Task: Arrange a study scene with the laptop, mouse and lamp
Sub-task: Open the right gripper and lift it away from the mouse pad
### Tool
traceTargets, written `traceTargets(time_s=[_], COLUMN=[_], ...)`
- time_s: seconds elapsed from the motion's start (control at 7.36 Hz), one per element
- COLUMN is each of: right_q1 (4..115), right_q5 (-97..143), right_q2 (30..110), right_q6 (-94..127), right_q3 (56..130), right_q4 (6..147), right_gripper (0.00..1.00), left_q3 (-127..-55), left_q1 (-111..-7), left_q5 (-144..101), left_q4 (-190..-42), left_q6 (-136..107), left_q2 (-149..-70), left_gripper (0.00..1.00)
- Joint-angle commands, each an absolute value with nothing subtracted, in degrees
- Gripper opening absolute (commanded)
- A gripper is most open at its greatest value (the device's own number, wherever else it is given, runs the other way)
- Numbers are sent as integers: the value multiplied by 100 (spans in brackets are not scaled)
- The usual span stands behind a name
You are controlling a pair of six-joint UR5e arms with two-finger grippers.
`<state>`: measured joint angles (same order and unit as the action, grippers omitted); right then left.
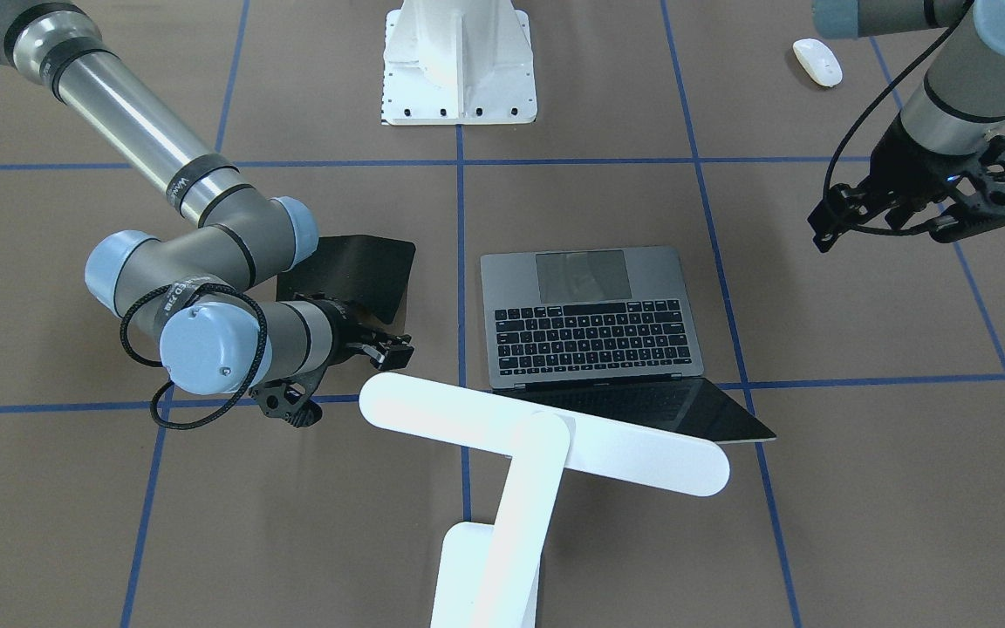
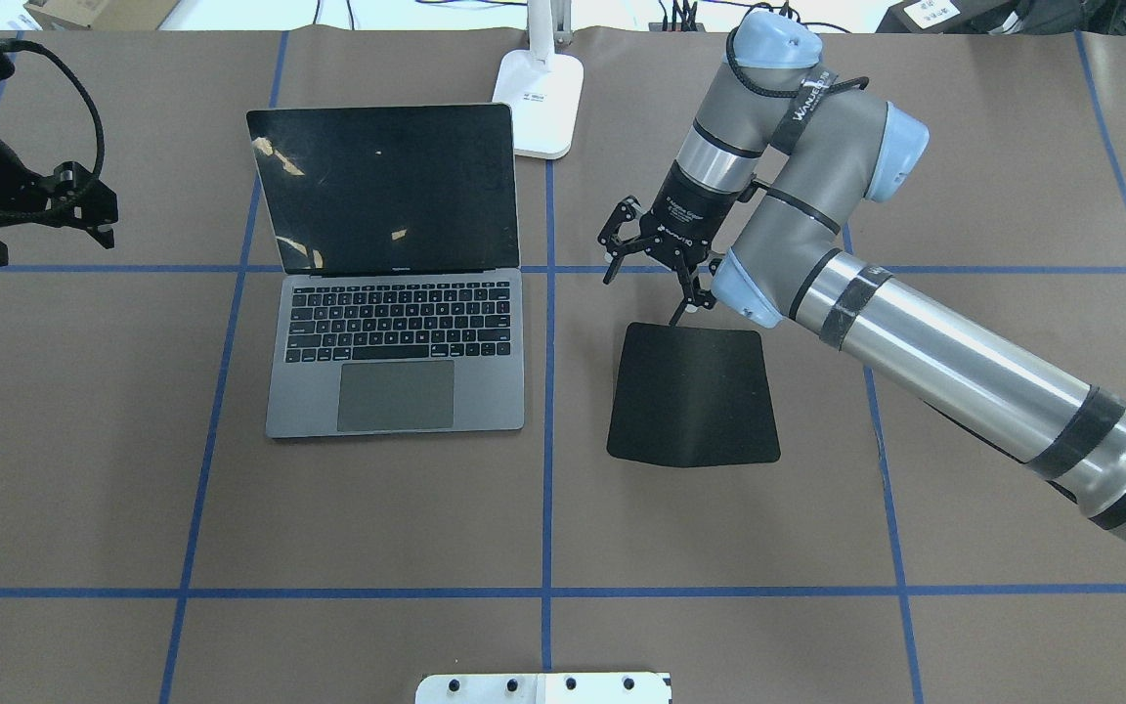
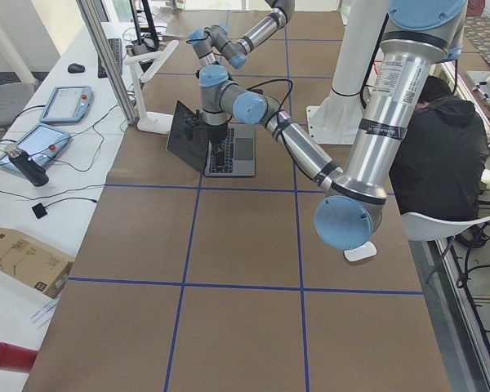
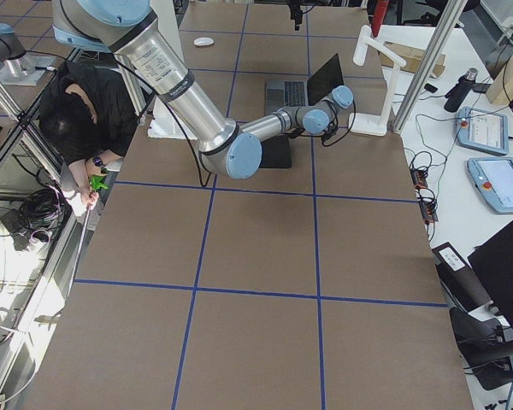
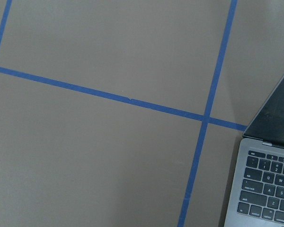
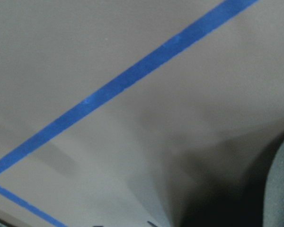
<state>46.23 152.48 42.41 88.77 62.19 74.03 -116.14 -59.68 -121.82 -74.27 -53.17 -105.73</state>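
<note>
The grey laptop (image 2: pixel 397 362) lies open mid-table, its dark screen (image 2: pixel 387 186) raised toward the far side. Behind it stands the white lamp (image 1: pixel 546 436), with its base (image 2: pixel 539 98) near the table's far edge. The small white mouse (image 1: pixel 817 61) rests apart from them, far to the laptop's left on the robot's side. My right gripper (image 2: pixel 649 284) hangs open and empty over the far edge of a flat black pad (image 2: pixel 695 396). Well left of the laptop, my left gripper (image 2: pixel 30 220) hovers above bare table, fingers spread wide with nothing in them.
A white ribbed pedestal (image 1: pixel 459 61) with a bolted plate stands at the robot's edge. Blue tape lines (image 2: pixel 548 440) grid the brown table. A seated person (image 3: pixel 441 139) is beside the table. Tablets and cables lie on a side bench (image 3: pixel 45 139).
</note>
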Motion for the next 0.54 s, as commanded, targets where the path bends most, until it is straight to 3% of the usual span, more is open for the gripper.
traceTargets(time_s=[0.0, 0.41], right_q1=[4597, 4614], right_q5=[15109, 14959], right_q2=[3983, 3815], right_q6=[8877, 8877], right_q3=[6223, 6231], right_q4=[7400, 7365], right_gripper=[98, 99], left_q3=[-11610, -11593], left_q1=[-5968, -5977], left_q5=[-12182, -12182], left_q4=[-7427, -7427], left_q6=[-5326, -5326], left_q2=[-10565, -10556], left_gripper=[100, 100])
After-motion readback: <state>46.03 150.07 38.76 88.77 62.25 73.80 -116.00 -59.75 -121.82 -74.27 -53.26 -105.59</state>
